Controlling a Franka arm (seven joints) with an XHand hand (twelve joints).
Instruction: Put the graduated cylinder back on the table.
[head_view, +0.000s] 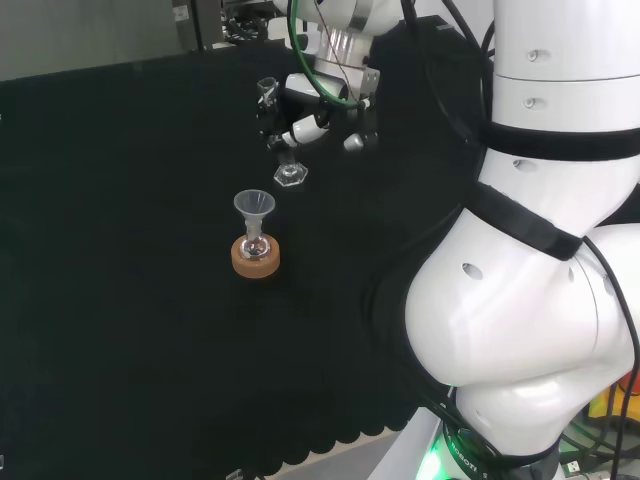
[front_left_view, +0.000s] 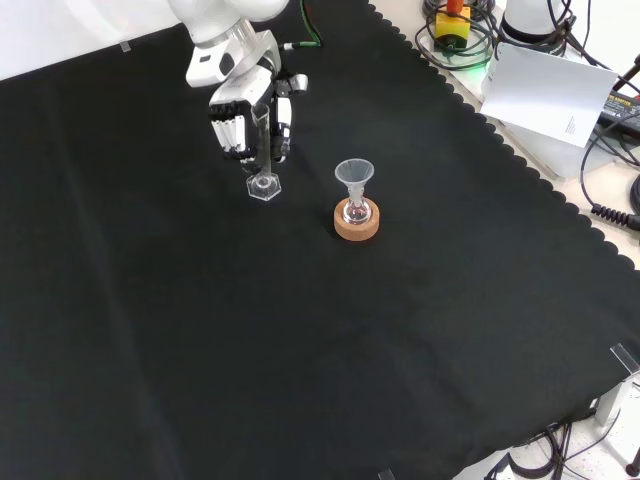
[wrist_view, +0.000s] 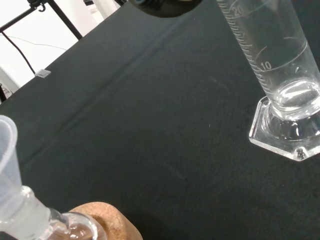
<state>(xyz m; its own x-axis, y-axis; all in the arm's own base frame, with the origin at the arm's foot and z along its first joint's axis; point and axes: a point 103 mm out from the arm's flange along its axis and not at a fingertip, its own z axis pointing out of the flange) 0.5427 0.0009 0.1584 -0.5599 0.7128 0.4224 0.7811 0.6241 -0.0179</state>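
The clear graduated cylinder (front_left_view: 262, 160) is upright, and its hexagonal foot (front_left_view: 263, 187) is above the black cloth. In the wrist view the foot (wrist_view: 285, 135) hangs above the cloth, with a little liquid at the tube's bottom. The black and white hand (front_left_view: 245, 115) comes from the top of the front view, and its fingers (front_left_view: 283, 122) curl round the tube's upper part. In the head view the hand (head_view: 312, 118) holds the cylinder (head_view: 284, 150) just left of the arm's links.
A clear funnel (front_left_view: 354, 172) sits in a small flask on a cork ring (front_left_view: 357, 225), to the right of the cylinder in the front view. In the head view this cork ring (head_view: 256, 260) lies nearer than the cylinder. Cables and papers lie beyond the cloth's scalloped edge (front_left_view: 520, 165).
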